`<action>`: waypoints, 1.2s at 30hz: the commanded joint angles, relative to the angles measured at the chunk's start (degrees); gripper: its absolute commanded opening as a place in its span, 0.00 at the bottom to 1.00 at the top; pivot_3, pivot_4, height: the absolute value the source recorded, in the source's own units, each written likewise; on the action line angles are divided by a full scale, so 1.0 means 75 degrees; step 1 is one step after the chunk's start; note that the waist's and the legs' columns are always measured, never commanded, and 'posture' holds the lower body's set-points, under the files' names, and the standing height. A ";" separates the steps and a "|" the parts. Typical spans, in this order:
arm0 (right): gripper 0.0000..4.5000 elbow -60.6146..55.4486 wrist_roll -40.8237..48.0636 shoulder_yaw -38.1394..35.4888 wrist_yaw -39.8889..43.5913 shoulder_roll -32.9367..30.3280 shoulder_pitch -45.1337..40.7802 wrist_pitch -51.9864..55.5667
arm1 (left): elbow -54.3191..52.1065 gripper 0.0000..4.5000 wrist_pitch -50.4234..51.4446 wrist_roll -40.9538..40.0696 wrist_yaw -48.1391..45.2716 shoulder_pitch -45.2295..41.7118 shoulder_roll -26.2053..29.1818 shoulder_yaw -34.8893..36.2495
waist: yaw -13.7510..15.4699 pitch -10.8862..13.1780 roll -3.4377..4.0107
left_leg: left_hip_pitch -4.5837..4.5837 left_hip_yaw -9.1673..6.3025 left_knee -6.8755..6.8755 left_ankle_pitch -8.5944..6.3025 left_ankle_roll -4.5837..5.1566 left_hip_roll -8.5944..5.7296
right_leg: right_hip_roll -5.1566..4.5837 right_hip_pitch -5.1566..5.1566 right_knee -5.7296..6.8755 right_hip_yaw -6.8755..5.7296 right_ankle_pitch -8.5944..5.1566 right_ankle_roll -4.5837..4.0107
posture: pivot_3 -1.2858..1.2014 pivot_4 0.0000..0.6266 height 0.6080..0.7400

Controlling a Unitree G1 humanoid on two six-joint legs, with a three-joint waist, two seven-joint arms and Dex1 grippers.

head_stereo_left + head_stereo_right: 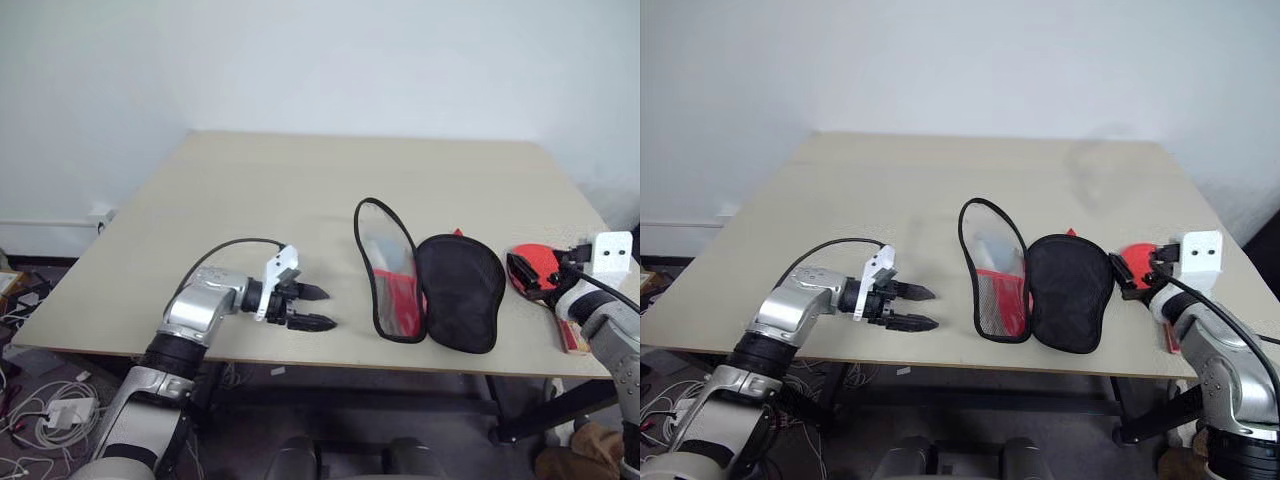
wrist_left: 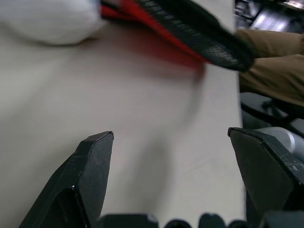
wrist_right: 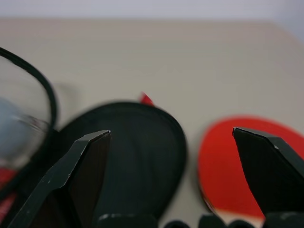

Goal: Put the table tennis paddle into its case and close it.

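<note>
Case (image 1: 430,287) lies unzipped, spread flat on surface (image 1: 250,200). Paddle (image 1: 535,268) just right of case, untouched. Paddle stiff, light; handle best hold. Left claw (image 1: 312,307) and right claw (image 1: 1127,277) gape empty.

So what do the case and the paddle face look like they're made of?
The case looks like soft black fabric with a corded piped rim, its open half lined with something pale and shiny. The paddle face looks like smooth matte red rubber, though the look alone cannot confirm it.
</note>
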 commanded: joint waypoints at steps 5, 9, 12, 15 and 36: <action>0.99 0.1169 -0.0145 -0.0874 0.0036 -0.0795 -0.0064 0.0911 | -0.0360 0.91 0.0393 -0.0117 -0.0070 -0.0557 -0.0192 -0.0274 | -0.0004 0.0001 0.0001 | 0.0001 0.0005 0.0000 0.0000 0.0001 -0.0001 | 0.0000 0.0000 0.0000 0.0004 0.0000 0.0000 | 0.52 0.00 1.00; 0.99 0.1706 -0.0123 -0.0924 -0.0013 -0.0898 -0.0296 0.1633 | -0.0418 0.91 0.0490 -0.0124 0.0021 -0.0667 -0.0395 -0.0350 | -0.0033 0.0000 0.0002 | 0.0005 0.0009 -0.0001 0.0000 0.0001 0.0000 | 0.0001 0.0001 0.0000 0.0008 0.0000 0.0001 | 0.52 0.00 1.00; 0.99 0.1887 -0.0082 -0.0767 0.0170 -0.0813 -0.0381 0.1784 | -0.0432 0.91 0.0529 -0.0153 0.0034 -0.0757 -0.0475 -0.0355 | -0.0029 0.0001 0.0006 | 0.0008 0.0015 -0.0003 0.0000 0.0002 0.0000 | 0.0001 0.0001 0.0000 0.0014 0.0000 0.0001 | 0.52 0.00 1.00; 0.99 0.2121 -0.0229 -0.0468 0.0248 -0.0767 -0.0499 0.1867 | -0.0265 0.91 0.0401 -0.0059 0.0125 -0.0838 -0.0520 -0.0373 | -0.0033 0.0002 0.0005 | 0.0008 0.0017 -0.0002 0.0000 0.0002 0.0000 | 0.0001 0.0000 0.0000 0.0015 0.0000 0.0002 | 0.52 0.00 1.00; 0.24 0.2453 -0.1145 -0.0429 -0.0492 -0.0604 -0.1283 0.1979 | 0.0159 0.91 0.0135 -0.0041 0.0383 -0.0952 -0.0582 -0.0352 | -0.0023 0.0000 -0.0024 | 0.0015 0.0021 0.0006 -0.0001 0.0001 0.0000 | 0.0002 0.0013 -0.0002 0.0018 0.0009 0.0017 | 0.52 0.00 1.00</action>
